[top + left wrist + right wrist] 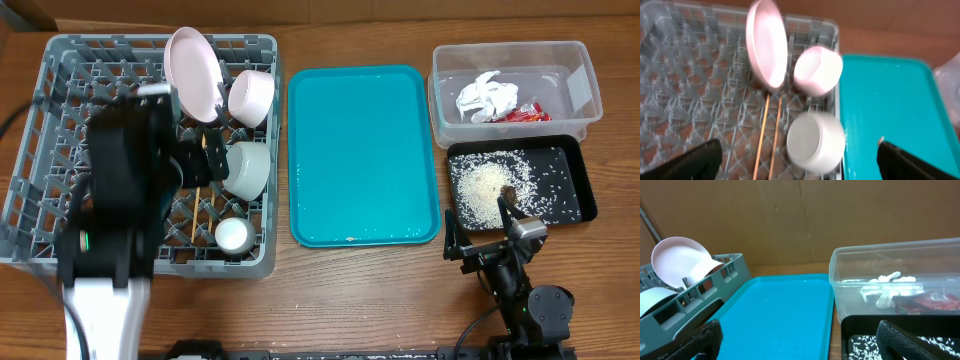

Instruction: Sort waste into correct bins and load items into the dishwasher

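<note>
The grey dishwasher rack (pixel 60 60) holds an upright plate (pixel 193 72), two white bowls (pixel 250 95) (pixel 247 165), a small cup (pixel 235 235) and two chopsticks (pixel 767 135) lying on its grid. My left gripper (pixel 800 165) hovers open over the rack, above the nearer bowl (pixel 815 142), holding nothing. The clear tub (pixel 515 90) contains a crumpled napkin (pixel 487 97) and a red wrapper (pixel 522 113). Rice (pixel 485 185) and a brown scrap (pixel 509 192) lie in the black tray (pixel 520 185). My right gripper (pixel 482 228) stands open and empty at the black tray's near edge.
A teal tray (pixel 362 155) lies between the rack and the two bins, with a tiny speck near its front edge. Bare wooden table runs along the front. A cardboard wall (pixel 800 220) stands behind the table.
</note>
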You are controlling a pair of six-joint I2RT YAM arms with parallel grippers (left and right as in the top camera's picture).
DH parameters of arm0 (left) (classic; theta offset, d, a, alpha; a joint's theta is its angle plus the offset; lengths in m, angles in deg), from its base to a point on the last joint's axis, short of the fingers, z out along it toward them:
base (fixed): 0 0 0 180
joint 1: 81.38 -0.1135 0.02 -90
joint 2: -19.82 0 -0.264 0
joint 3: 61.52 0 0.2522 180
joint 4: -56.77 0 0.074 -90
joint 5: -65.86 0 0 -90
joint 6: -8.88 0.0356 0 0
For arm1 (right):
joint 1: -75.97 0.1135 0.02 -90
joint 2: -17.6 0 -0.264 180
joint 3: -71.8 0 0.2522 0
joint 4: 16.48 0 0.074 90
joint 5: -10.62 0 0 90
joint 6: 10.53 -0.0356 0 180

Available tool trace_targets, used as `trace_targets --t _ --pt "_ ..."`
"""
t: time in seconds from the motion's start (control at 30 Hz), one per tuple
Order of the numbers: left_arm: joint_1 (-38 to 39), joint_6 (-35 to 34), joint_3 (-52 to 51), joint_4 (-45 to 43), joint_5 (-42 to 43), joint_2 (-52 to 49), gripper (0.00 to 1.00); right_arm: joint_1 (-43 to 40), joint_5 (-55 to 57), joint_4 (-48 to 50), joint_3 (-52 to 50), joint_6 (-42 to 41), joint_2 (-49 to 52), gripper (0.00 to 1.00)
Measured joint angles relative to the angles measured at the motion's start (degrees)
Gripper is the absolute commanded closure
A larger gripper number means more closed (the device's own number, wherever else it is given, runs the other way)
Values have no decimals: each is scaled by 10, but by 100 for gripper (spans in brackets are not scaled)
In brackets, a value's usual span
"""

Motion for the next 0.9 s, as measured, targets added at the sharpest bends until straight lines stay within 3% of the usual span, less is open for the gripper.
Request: trace_targets --t 0.17,0.4,0.6,0.9 --pt "0 23 -201 -173 13 172 0 0 0 0 0 0 0 0" --pt "0 34 -460 -346 17 369 0 0 0 0 0 0 0 0" --pt "0 36 -608 -400 17 487 0 0 0 -1 0 0 0 0" --pt "0 63 -670 -390 17 566 0 0 0 0 0 0 0 0"
